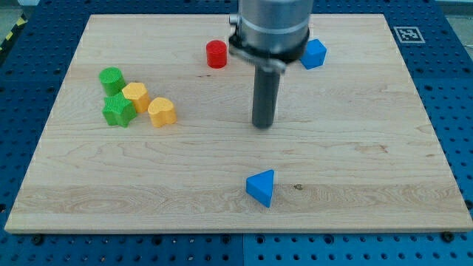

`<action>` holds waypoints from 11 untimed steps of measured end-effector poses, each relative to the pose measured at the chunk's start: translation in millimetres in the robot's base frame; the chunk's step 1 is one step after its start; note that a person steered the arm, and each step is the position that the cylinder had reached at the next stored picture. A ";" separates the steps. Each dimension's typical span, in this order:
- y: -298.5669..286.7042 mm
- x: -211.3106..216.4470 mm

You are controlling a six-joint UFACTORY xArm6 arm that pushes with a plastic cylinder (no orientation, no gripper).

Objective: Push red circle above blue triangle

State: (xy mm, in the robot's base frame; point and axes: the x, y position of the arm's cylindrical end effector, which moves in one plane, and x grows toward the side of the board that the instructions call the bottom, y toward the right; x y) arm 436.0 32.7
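Observation:
The red circle (pixel 216 54) stands near the view's top, left of centre. The blue triangle (pixel 261 188) lies near the view's bottom, just right of centre. My tip (pixel 263 125) rests on the board between them, well above the triangle and below and to the right of the red circle, touching neither.
A blue block (pixel 313 54) sits at the view's top right of the arm, partly hidden by it. At the view's left is a cluster: a green circle (pixel 111 78), a green star-like block (pixel 118 110), a yellow block (pixel 136 96) and a yellow heart (pixel 161 111).

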 end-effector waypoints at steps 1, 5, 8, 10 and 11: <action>-39.0 -62.7; -106.2 -183.1; -98.4 -161.6; -55.9 -145.3; -49.5 -130.8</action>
State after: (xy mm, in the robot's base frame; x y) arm 305.2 -16.8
